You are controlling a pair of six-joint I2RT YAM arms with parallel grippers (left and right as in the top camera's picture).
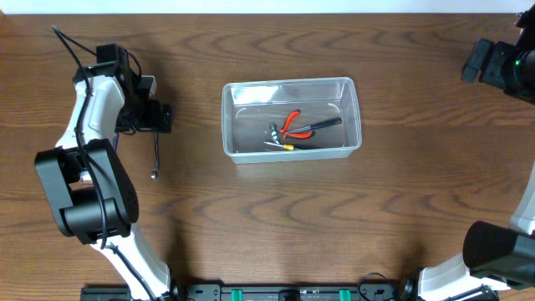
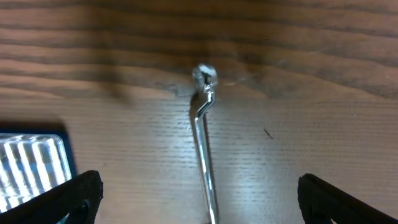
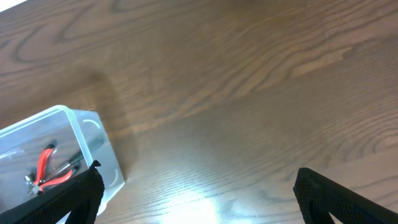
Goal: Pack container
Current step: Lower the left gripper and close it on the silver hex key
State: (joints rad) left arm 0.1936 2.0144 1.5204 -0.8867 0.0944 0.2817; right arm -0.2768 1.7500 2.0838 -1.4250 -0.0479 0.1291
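Overhead: clear container (image 1: 288, 82) mid-desk (image 1: 276, 217), pliers (image 1: 294, 124) and a few small tools inside. Well left of the container, a thin metal rod (image 2: 202, 143) flat on the wood, with the left gripper (image 2: 199, 183) spread wide astride it. Lower squarely, pinch the straight shank rather than the bent tip, lift clear of the rim, and release low inside. Far right of the container, right gripper (image 3: 198, 173) likewise spread, holding nothing. Cut off at the left wrist view's bottom edge: the rod's near end. Too small to tell apart: the tools beside the pliers.
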